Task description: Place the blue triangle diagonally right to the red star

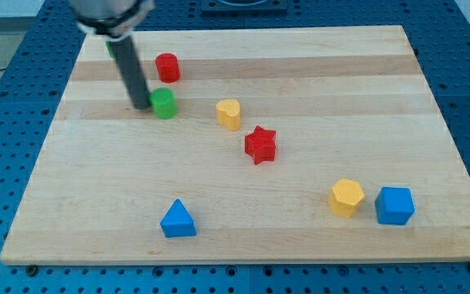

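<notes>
The blue triangle (177, 220) lies near the view's bottom, left of the middle. The red star (260, 144) lies near the board's middle, up and to the right of the triangle. My tip (140, 105) is in the upper left part of the board, touching or almost touching the left side of a green block (164, 104). The tip is far above the blue triangle and well left of the red star.
A red cylinder (167, 67) stands above the green block. A yellow block (229, 114) lies up-left of the red star. A yellow hexagon (346, 198) and a blue cube (395, 205) sit at the lower right. The wooden board (365, 90) rests on a blue perforated table.
</notes>
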Robot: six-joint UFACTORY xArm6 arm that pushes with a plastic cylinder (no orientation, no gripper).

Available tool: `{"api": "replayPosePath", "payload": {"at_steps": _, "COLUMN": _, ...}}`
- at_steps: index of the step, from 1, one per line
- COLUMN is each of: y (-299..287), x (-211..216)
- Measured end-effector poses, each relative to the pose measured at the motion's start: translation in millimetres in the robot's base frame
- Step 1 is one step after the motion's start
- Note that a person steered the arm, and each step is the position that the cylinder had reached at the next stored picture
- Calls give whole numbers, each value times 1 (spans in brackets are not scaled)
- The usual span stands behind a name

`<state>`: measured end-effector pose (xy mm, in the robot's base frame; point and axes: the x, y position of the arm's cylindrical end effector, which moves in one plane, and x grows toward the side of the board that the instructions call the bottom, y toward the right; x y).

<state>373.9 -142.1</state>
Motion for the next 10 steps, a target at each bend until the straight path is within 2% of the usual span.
{"api": "replayPosePath", "payload": {"at_steps": 1, "y": 18, "x": 10}}
{"api": "replayPosePath", "payload": {"at_steps": 2, "y": 18, "x": 47}}
{"api": "replayPosePath", "payload": {"at_steps": 5, "y": 67, "x": 17}}
{"api": "replayPosePath", "payload": {"at_steps": 6, "y": 45, "x": 53}}
{"api": "replayPosePath", "payload": {"at_steps": 7, "y": 33, "x": 166}}
{"api": "replayPosePath", "payload": {"at_steps": 8, "y": 33, "x": 245}}
{"api": "replayPosePath", "payload": {"at_steps": 10, "y": 36, "x": 245}}
